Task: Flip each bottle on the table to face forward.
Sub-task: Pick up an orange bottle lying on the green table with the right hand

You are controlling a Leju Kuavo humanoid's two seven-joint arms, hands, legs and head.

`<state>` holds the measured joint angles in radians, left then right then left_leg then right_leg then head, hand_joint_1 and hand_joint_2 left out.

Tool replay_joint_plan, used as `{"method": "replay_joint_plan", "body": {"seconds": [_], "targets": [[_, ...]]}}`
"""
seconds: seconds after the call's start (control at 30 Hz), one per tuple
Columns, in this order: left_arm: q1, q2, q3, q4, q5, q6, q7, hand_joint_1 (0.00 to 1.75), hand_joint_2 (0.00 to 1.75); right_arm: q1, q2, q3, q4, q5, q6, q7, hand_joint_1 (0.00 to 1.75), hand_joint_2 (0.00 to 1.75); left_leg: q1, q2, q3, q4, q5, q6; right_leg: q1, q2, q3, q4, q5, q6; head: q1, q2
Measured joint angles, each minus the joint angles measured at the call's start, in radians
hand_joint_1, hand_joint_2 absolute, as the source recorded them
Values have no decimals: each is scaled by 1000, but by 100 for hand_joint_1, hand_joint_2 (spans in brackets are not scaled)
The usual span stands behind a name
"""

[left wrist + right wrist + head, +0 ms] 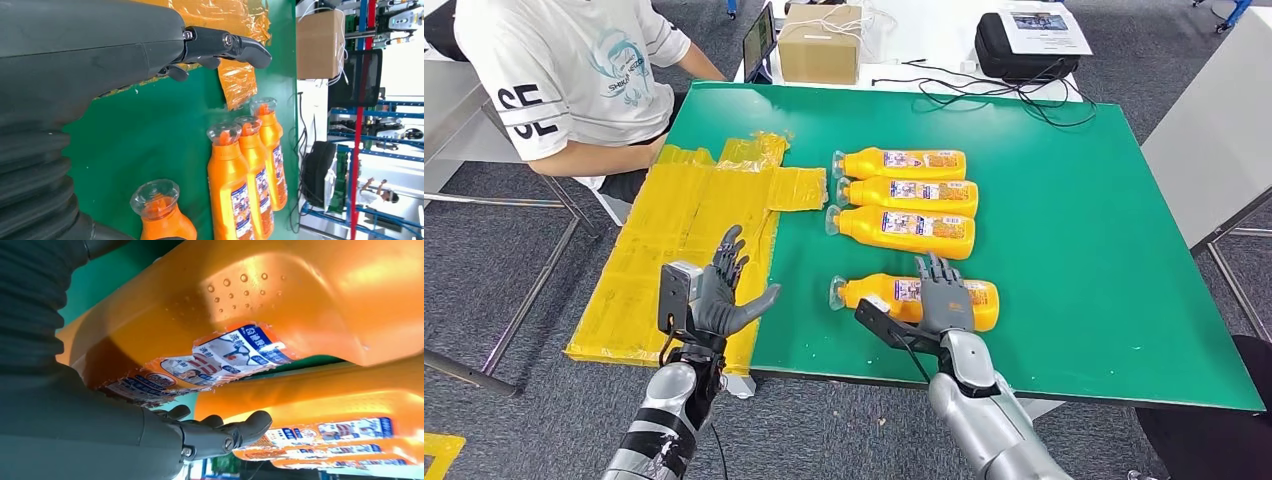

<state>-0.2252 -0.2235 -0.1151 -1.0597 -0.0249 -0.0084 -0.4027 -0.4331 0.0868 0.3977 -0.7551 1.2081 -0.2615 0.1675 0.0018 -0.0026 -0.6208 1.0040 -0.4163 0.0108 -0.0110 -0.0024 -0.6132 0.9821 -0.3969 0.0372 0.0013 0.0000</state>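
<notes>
Four orange bottles with clear caps lie on their sides on the green table (1074, 220), caps pointing left. Three are side by side in the middle (902, 162) (907, 194) (902, 227), labels up. The fourth bottle (984, 305) lies alone near the front edge. My right hand (942, 298) rests on top of it with fingers spread and straight. In the right wrist view this bottle (275, 300) sits against the hand (200, 437), label turned toward the fingers (250, 422). My left hand (722, 295) hovers open over the table's left edge, holding nothing; the lone bottle's cap (156, 197) lies beside it.
A crinkled yellow taped sheet (689, 235) covers the table's left end. A person in a white shirt (574, 70) sits at the far left corner. Beyond the table stand a cardboard box (819, 42), a tablet (759, 40), a black bag (1024, 45) and cables (984, 90).
</notes>
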Motion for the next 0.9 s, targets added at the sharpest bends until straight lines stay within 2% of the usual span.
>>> {"method": "replay_joint_plan", "body": {"seconds": [0.27, 0.4, 0.57, 0.77, 0.9], "targets": [[1, 0, 12, 0, 4, -6, 0, 0, 175, -39, -6, 10, 53, 22, -16, 31, 0, 175, 0, 0, 1, 0, 1, 1, 0, -1, 1, 0, 1, 1, 0, 0], [2, 2, 19, 0, 8, -14, 0, 0, 175, -55, -11, 10, 72, -6, 23, 21, 175, 175, 0, 0, 1, 0, 1, 1, 0, -1, 1, 0, 1, 1, 0, 0], [-5, 6, 24, 7, 10, -32, -7, 0, 175, -112, -29, 3, 133, -97, 138, -80, 175, 175, 0, 1, 7, 0, -1, 1, 0, 1, 6, -2, 0, 1, 0, 0], [-11, 10, 28, 19, 12, -41, -12, 0, 175, -147, -36, 2, 180, -139, 160, -116, 175, 175, 0, 0, 11, 0, 0, 1, 0, 0, 10, -2, 1, 1, 0, 0], [-25, 14, 28, 38, 14, -54, -18, 0, 175, -170, -41, 0, 199, -207, 197, -175, 175, 175, 0, 0, 13, 0, 0, 1, 0, 0, 12, -2, 1, 1, 0, 0]]}}
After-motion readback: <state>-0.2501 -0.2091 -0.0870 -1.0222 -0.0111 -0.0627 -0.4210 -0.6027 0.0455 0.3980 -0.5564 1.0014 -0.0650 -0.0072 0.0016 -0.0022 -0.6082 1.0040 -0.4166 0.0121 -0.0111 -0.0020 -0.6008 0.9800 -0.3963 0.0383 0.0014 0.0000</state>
